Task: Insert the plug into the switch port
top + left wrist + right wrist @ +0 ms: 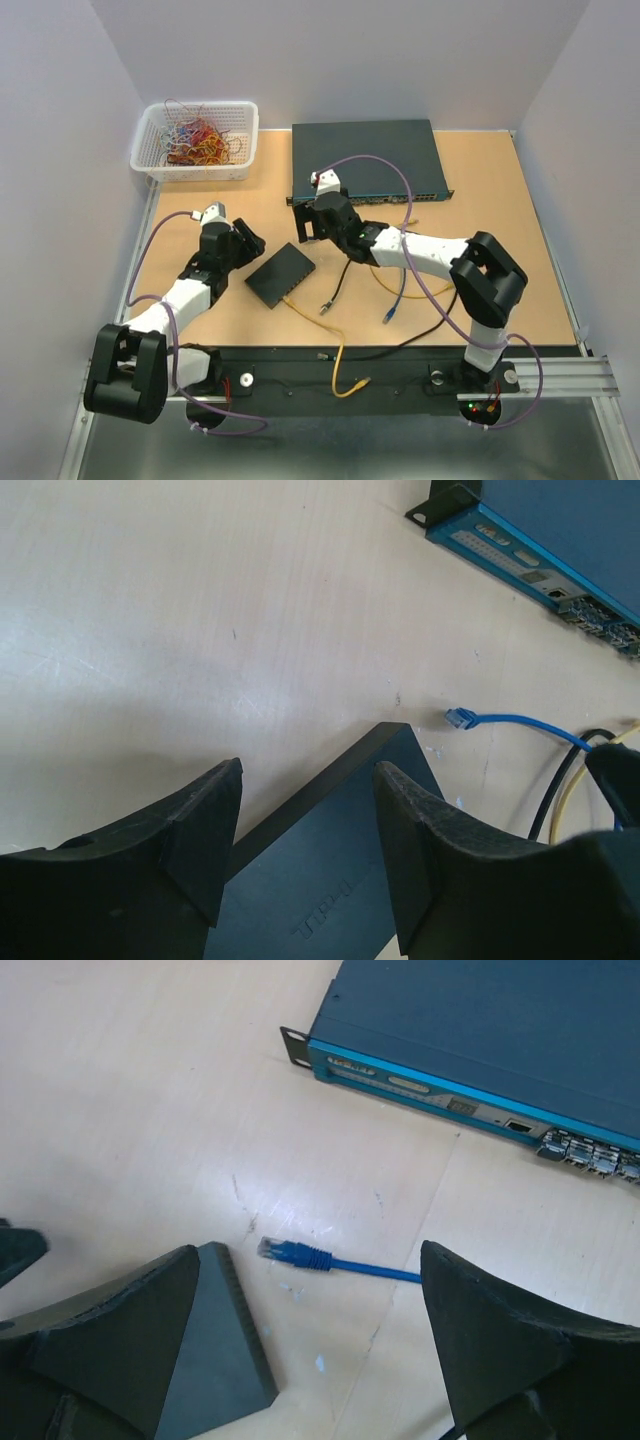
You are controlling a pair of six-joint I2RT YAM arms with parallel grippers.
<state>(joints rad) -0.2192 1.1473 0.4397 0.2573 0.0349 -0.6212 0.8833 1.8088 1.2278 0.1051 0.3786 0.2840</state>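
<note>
The left tool hangs low over a pale wooden bench, its two black fingers spread beside a small black box lying flat. The fingers do not press on the box. Beyond one of its corners, a blue plug rests on the bench just apart from the box, and its blue cable trails off to the right. There it meets a black cable and a yellow cable running side by side. A rack switch with a bright blue face fills the upper right corner, well apart from the box.
</note>
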